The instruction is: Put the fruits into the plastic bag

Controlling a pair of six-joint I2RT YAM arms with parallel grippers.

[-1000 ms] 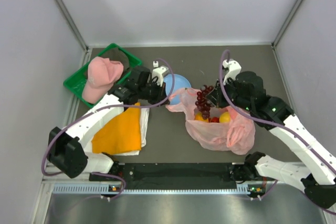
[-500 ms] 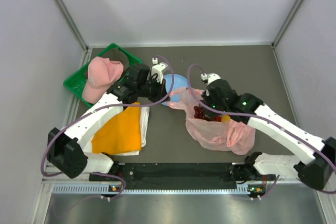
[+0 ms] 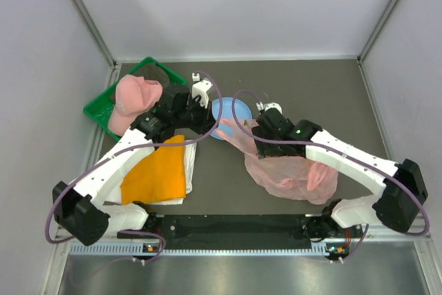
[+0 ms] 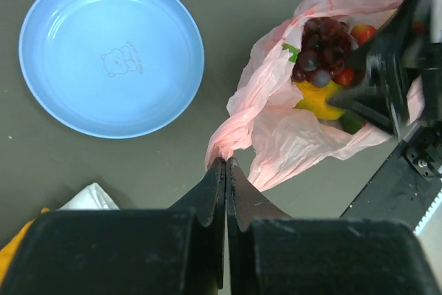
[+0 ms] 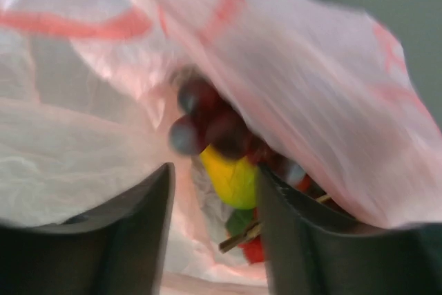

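Note:
The pink plastic bag (image 3: 293, 174) lies right of centre with its mouth facing left. My left gripper (image 3: 215, 125) is shut on the bag's left edge (image 4: 228, 144) and holds that edge up. My right gripper (image 3: 266, 148) reaches into the mouth, open, with nothing between its fingers (image 5: 141, 229). Inside the bag, just past the fingertips, lie the dark grapes (image 5: 207, 124), a yellow fruit (image 5: 233, 179) and a red fruit (image 5: 253, 251). The left wrist view shows the grapes (image 4: 319, 41) on top of the yellow fruit (image 4: 316, 99), with a red fruit (image 4: 363, 32) beside them.
A light blue plate (image 3: 230, 110) sits bare behind the bag mouth, close to both grippers. A folded orange cloth (image 3: 157, 174) lies front left. At the back left a green basket (image 3: 102, 106) holds a pink cap (image 3: 135, 100). Grey walls enclose the table.
My right gripper came down into the bag mouth with the grapes, then opened and let them go inside. My left gripper kept its hold on the bag edge.

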